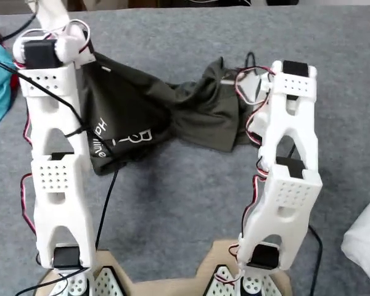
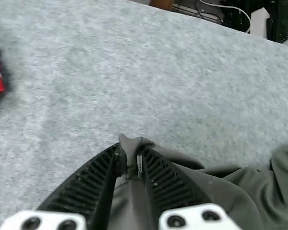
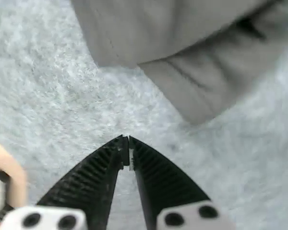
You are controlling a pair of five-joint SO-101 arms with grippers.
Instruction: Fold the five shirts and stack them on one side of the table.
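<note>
Left wrist view: left jaws pinching a fold of dark olive shirt (image 2: 259, 191), over bench (image 2: 158, 72). Right jaws pressed together, empty, above bench beside shirt hem.

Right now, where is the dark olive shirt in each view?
High view: the shirt is bunched across the middle.
Left wrist view: the shirt is pinched by a fold in the left gripper.
Right wrist view: the shirt lies beyond the shut right gripper, apart from it.
Shared landmark: the grey felt under it.
</note>
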